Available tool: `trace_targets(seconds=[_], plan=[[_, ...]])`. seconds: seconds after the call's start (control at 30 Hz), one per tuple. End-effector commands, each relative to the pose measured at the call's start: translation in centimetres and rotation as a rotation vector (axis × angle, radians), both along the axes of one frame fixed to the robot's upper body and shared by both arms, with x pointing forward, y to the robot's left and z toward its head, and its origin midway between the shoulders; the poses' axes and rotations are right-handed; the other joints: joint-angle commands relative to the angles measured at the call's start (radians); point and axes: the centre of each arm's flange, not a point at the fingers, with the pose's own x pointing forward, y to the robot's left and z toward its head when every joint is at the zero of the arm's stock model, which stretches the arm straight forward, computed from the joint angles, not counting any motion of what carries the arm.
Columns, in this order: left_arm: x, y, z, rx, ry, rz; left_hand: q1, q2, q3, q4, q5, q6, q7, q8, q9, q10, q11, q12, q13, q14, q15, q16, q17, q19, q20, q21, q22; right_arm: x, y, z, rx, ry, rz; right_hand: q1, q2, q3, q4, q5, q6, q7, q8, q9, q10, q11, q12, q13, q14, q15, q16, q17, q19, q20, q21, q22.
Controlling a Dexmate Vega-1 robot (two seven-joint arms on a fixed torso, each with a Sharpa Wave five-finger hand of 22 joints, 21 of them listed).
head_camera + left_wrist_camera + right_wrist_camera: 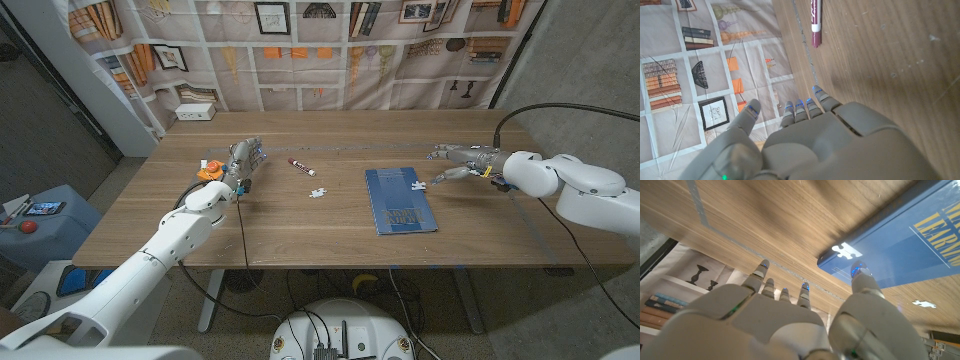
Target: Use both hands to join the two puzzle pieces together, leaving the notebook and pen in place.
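Nothing joined yet: one puzzle piece sits on the blue notebook, the other lies on bare table near the pen. Left hand and right hand hover empty, fingers spread.

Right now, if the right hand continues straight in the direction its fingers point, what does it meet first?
Probably the white puzzle piece lying on the blue notebook: the right hand, open, points toward that corner. Its height above the wooden table is unclear.
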Motion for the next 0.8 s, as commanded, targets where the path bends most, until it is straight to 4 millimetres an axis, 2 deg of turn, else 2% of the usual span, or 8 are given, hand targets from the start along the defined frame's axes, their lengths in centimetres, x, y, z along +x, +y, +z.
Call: trace_targets(seconds=[0.03, 0.27, 0.33, 0.63, 0.8], plan=[[0.1, 0.0, 0.0, -0.003, 0.008, 0.0, -0.003, 0.073, 0.006, 0.005, 0.002, 0.006, -0.001, 0.001, 0.005, 0.006, -0.002, 0.0, 0.006, 0.006, 0.001, 0.003, 0.001, 0.008, -0.003, 0.003, 0.003, 0.2, 0.8, -0.5, -0.095, -0.025, -0.059, 0.032, -0.004, 0.011, 0.001, 0.0, 0.009, 0.003, 0.017, 0.008, 0.003, 0.008, 0.01, 0.005, 0.015, 0.0, 0.012, 0.003, 0.024, -0.013, 0.01, 0.003], [0.2, -0.1, -0.1, -0.003, 0.015, -0.003, -0.004, 0.073, 0.007, 0.006, 0.002, 0.007, -0.002, 0.0, 0.005, 0.006, -0.002, -0.001, 0.006, 0.006, 0.001, 0.002, 0.001, 0.009, -0.002, 0.003, 0.003, 0.5, 1.0, -1.0, -0.116, -0.032, -0.057, 0.07, -0.022, 0.017, 0.001, -0.003, 0.032, -0.009, 0.036, 0.016, 0.017, 0.005, 0.016, 0.006, 0.031, -0.006, 0.018, 0.003, 0.04, -0.027, 0.011, 0.004], [0.2, -0.1, -0.1, -0.003, 0.018, 0.002, -0.004, 0.074, 0.007, 0.006, 0.002, 0.007, -0.002, 0.0, 0.005, 0.007, -0.002, -0.001, 0.006, 0.006, 0.002, 0.002, 0.001, 0.009, -0.002, 0.003, 0.003, 0.6, 1.0, -1.2, -0.12, -0.032, -0.058, 0.089, -0.031, 0.02, 0.002, -0.005, 0.051, -0.017, 0.049, 0.019, 0.026, 0.002, 0.019, 0.007, 0.039, -0.014, 0.02, 0.003, 0.048, -0.028, 0.011, 0.004], [0.1, -0.2, -0.2, -0.003, 0.022, 0.002, -0.005, 0.074, 0.008, 0.007, 0.002, 0.007, -0.002, 0.0, 0.005, 0.007, 0.0, -0.001, 0.006, 0.007, 0.001, 0.002, 0.001, 0.01, -0.002, 0.002, 0.003, 1.1, 1.3, -1.8, -0.146, -0.047, -0.066, 0.131, -0.046, 0.025, 0.003, -0.007, 0.08, -0.039, 0.071, 0.026, 0.051, -0.007, 0.025, 0.008, 0.057, -0.021, 0.025, 0.003, 0.067, -0.036, 0.012, 0.004], [0.0, -0.3, -0.3, 0.002, 0.031, 0.005, -0.005, 0.074, 0.008, 0.007, 0.002, 0.007, -0.002, -0.001, 0.005, 0.007, -0.002, -0.001, 0.006, 0.007, 0.002, 0.002, 0.001, 0.01, -0.002, 0.002, 0.003, 1.2, 1.4, -2.1, -0.147, -0.05, -0.073, 0.146, -0.052, 0.026, 0.004, -0.008, 0.087, -0.04, 0.079, 0.028, 0.061, -0.011, 0.028, 0.008, 0.064, -0.024, 0.027, 0.002, 0.073, -0.04, 0.012, 0.004]])
